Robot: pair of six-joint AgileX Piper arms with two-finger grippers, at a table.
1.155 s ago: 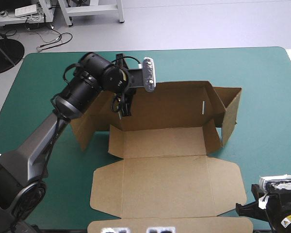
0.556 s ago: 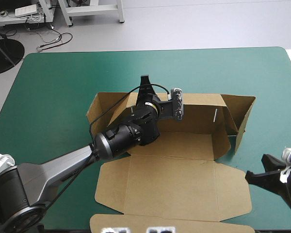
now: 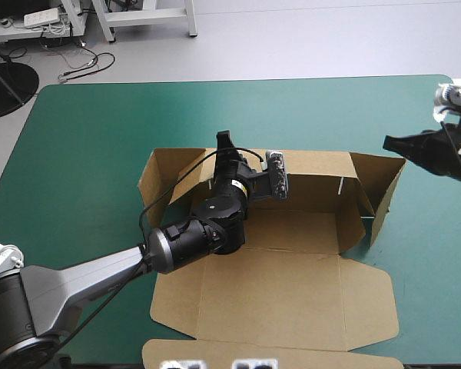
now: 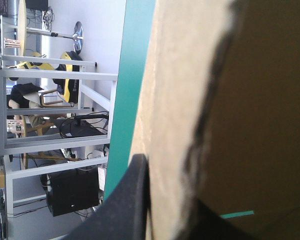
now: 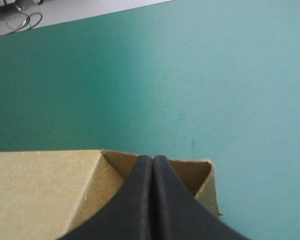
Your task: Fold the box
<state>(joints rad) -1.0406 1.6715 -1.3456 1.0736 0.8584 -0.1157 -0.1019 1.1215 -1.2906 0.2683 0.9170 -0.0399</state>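
The brown box [image 3: 276,284] lies mid-table with its lid flat toward the near edge and its back wall [image 3: 315,173] raised. My left arm reaches across the box floor, and my left gripper [image 3: 224,147] is shut on the top edge of the back wall. In the left wrist view the board [image 4: 180,100] runs between the fingers, with one black finger [image 4: 132,200] on its outer side. My right gripper [image 3: 390,143] hovers shut above the box's right end flap [image 3: 384,192]. In its own view the right gripper [image 5: 153,165] points over the box corner [image 5: 40,185] and holds nothing.
Bare teal-green cover [image 3: 84,138] surrounds the box on the left, right and far sides. The box's left end flap [image 3: 147,181] stands up. The table's far edge [image 3: 238,80] runs behind the box, and its right edge is close to my right arm.
My right gripper has swung from the table's near right corner to above the box's right end flap. Earlier, my left arm moved across the box floor and the box shifted right.
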